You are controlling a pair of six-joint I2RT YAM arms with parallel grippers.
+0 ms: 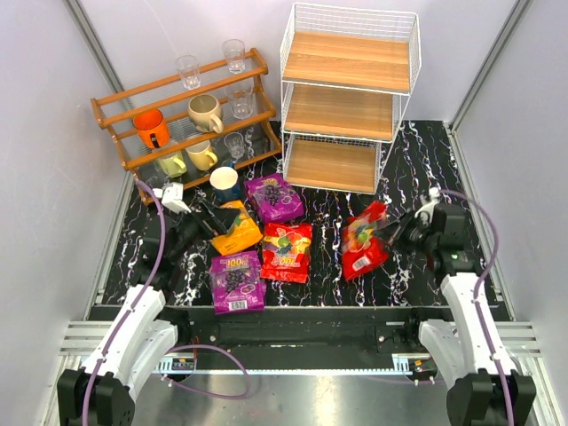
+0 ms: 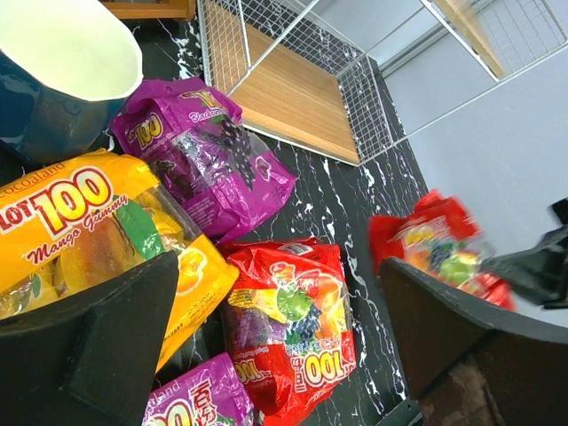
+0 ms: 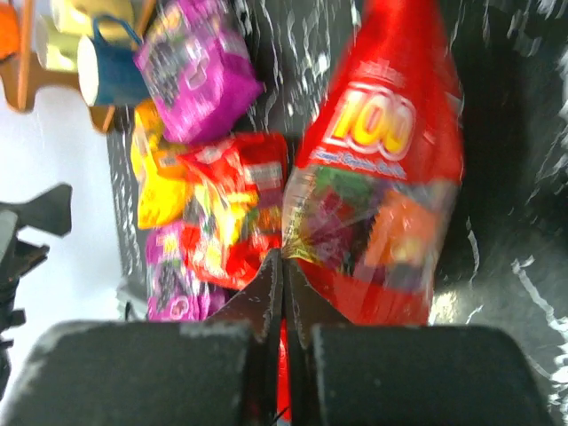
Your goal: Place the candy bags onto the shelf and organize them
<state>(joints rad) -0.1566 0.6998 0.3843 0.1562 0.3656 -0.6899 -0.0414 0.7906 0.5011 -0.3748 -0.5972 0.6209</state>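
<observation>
Four candy bags are on the black marble table. A purple bag (image 1: 275, 197), an orange-yellow bag (image 1: 237, 231), a red bag (image 1: 287, 251) and a second purple bag (image 1: 236, 280) lie in a cluster at centre left. My left gripper (image 1: 213, 222) is open beside the orange-yellow bag (image 2: 80, 231), and nothing is between its fingers (image 2: 89, 346). My right gripper (image 1: 398, 229) is shut on the edge of the other red bag (image 1: 364, 238), which is blurred in the right wrist view (image 3: 373, 177). The white wire shelf (image 1: 346, 98) stands at the back with bare tiers.
A low brown wooden rack (image 1: 120, 138) of mugs and glasses stands at the back left. A blue mug (image 1: 224, 184) sits on the table just behind the orange-yellow bag, close to my left gripper. Grey walls enclose both sides.
</observation>
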